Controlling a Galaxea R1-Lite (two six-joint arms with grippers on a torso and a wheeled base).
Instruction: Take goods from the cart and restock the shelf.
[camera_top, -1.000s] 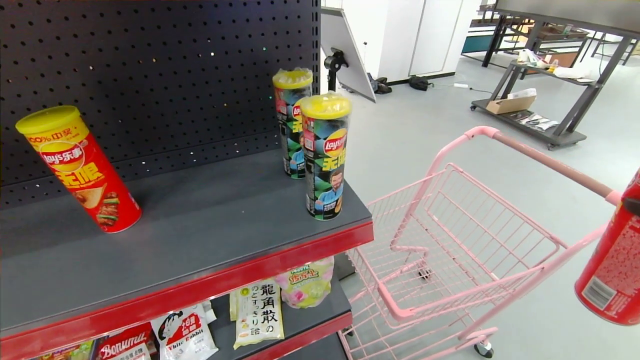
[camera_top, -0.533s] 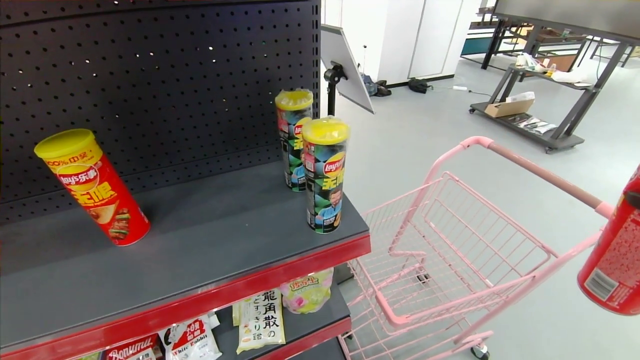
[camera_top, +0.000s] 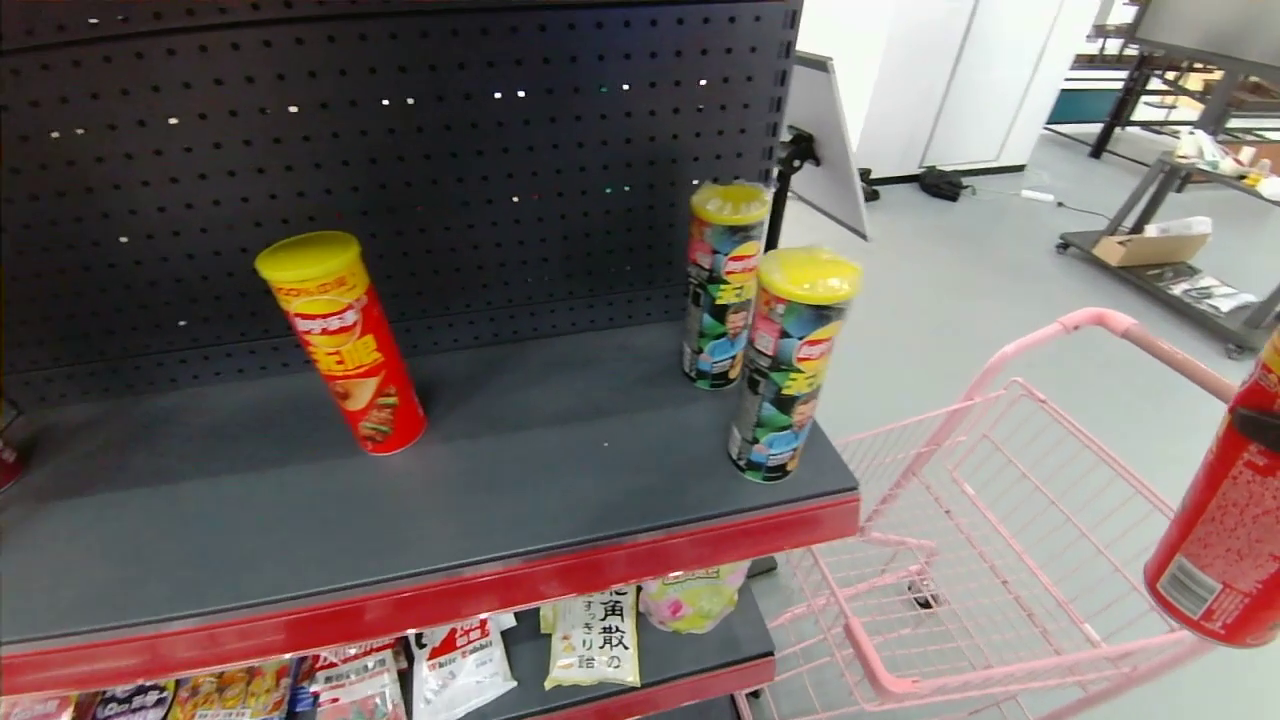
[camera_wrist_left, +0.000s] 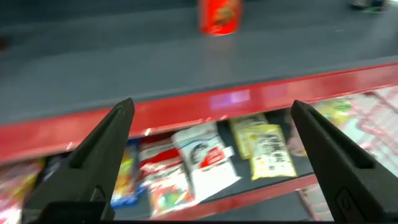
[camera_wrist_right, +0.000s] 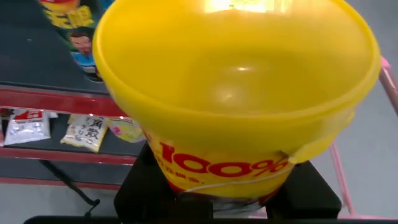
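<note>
A red chips can (camera_top: 1225, 510) with a yellow lid (camera_wrist_right: 236, 74) hangs at the right edge of the head view, above the pink cart (camera_top: 1000, 520). My right gripper (camera_wrist_right: 227, 196) is shut on it, with black fingers (camera_wrist_right: 146, 190) on both sides of its body. On the grey shelf (camera_top: 500, 500) another red can (camera_top: 340, 345) stands left of middle. Two green-and-black cans (camera_top: 725, 285) (camera_top: 790, 365) stand near the shelf's right end. My left gripper (camera_wrist_left: 214, 162) is open and holds nothing; it faces the shelf's red front edge (camera_wrist_left: 236, 102).
Snack bags (camera_top: 590, 640) lie on the lower shelf. A black pegboard (camera_top: 400, 150) backs the shelf. The cart's basket looks bare. A tilted board on a stand (camera_top: 825, 140) is behind the shelf's right end, and metal racks (camera_top: 1180, 250) stand farther off on the open floor.
The head camera has turned, so the shelf and cans now sit farther right in the picture. The held red can stays at the right edge. The cans on the shelf have not moved.
</note>
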